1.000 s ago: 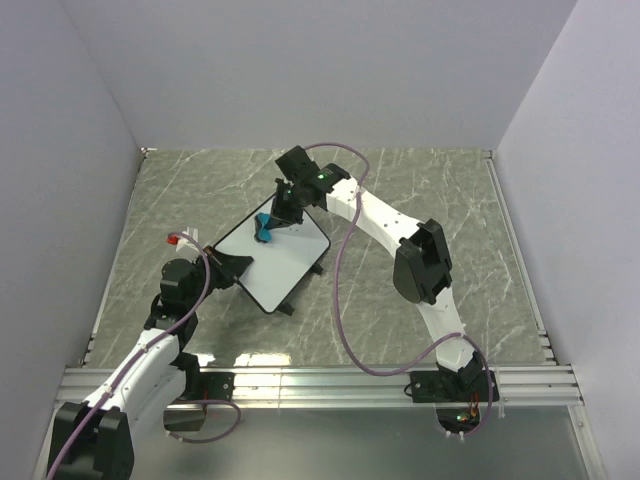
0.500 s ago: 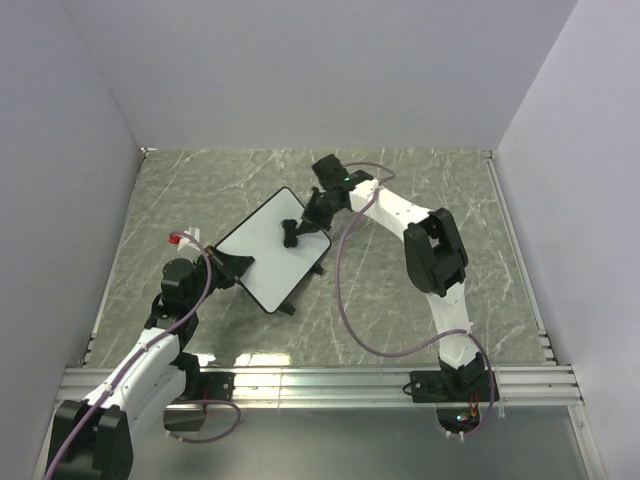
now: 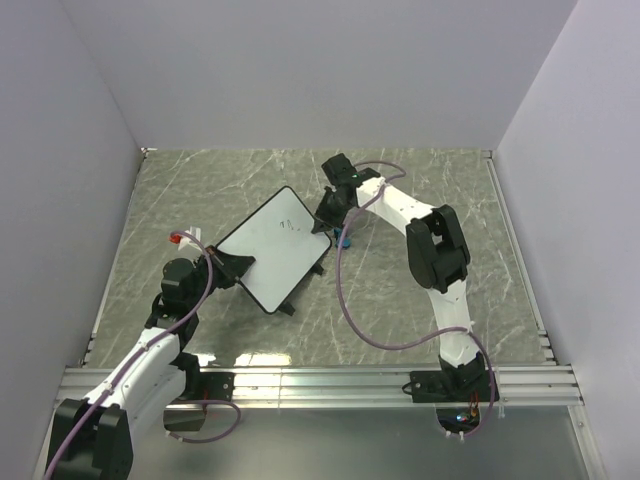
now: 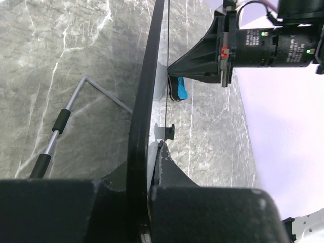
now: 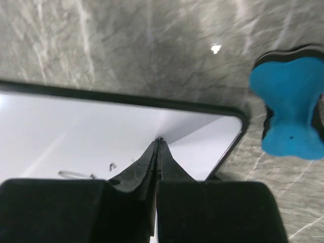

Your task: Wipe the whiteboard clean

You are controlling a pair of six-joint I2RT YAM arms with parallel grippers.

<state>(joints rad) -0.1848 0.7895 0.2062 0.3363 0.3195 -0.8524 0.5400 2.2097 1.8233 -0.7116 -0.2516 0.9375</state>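
Left gripper [image 3: 236, 266]: we see it clenched on the whiteboard [image 3: 272, 248] frame; the board stretches from the jaws toward 1 o'clock.
Right gripper [image 3: 330, 214]: we see its jaws pressed together, grasping nothing, at the board's 2 o'clock corner.
Eraser [image 3: 344, 241]: on the table [image 3: 440, 180], at 4 o'clock from those jaws.

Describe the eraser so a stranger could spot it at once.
On the grey marble table, find the black-framed whiteboard near the middle. Just off its right corner lies the eraser: small, bow-shaped, the only bright blue thing there.
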